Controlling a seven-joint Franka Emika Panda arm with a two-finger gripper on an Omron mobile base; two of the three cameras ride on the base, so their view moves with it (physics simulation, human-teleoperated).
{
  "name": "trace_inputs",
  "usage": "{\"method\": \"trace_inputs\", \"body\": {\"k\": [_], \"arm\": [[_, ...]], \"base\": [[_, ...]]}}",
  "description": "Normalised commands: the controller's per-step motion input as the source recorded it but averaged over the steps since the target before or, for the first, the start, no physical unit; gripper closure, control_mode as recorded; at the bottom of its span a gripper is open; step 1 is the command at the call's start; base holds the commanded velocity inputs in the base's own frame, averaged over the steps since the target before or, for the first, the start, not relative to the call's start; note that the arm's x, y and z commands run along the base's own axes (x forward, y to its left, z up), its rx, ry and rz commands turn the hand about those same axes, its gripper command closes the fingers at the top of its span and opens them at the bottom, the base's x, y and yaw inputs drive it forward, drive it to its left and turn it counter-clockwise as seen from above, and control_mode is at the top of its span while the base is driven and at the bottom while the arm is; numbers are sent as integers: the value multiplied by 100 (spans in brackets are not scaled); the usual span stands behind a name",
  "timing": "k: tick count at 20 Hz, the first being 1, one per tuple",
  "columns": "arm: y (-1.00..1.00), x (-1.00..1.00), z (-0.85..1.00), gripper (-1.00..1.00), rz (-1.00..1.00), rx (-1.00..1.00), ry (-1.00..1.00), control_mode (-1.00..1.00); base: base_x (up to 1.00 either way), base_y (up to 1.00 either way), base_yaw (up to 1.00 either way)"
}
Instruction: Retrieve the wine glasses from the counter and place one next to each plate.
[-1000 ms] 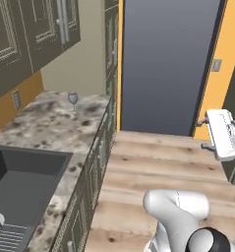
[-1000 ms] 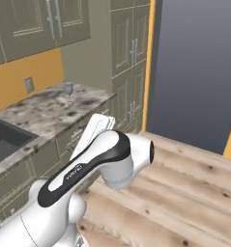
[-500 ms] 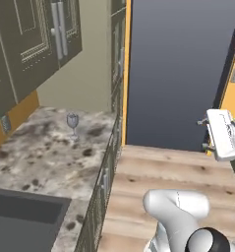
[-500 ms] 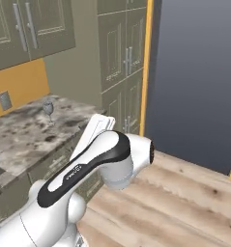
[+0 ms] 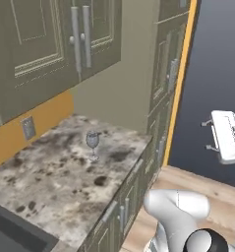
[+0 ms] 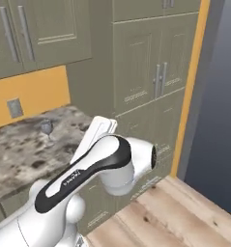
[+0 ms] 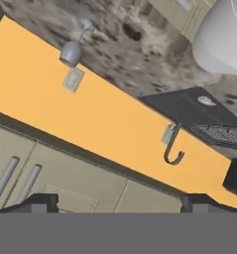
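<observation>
**Open gripper far from the glass on the counter**

One wine glass (image 5: 92, 144) is seen standing upright on the counter (image 5: 55, 182), near the back wall and not far from the tall cabinet (image 5: 163, 78) at the counter's end. In the right base view the same glass (image 6: 47, 130) is found on the stone top (image 6: 15, 159), below the orange wall strip (image 6: 35, 91) and to the right of a wall outlet (image 6: 13, 108). In the hand view, which is rolled, the glass (image 7: 73, 48) appears near the top left, with the sink (image 7: 189, 111) further to the right.

The gripper (image 5: 227, 135) is held up at the right side of the left base view, in front of the dark wall, well apart from the glass. Its jaws are spread wide and nothing is held between them. The fingertips (image 7: 38, 203) are seen far apart in the hand view.
</observation>
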Motion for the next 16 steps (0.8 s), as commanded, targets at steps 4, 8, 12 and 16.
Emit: {"method": "trace_inputs", "body": {"k": [4,8,12,16], "arm": [[0,0,0,-100,0,0,0,100],[0,0,0,-100,0,0,0,100],[0,0,0,-100,0,0,0,100],[0,0,0,-100,0,0,0,100]], "base": [[54,-2,69],[-4,31,82],[-4,19,93],[42,-26,45]]}}
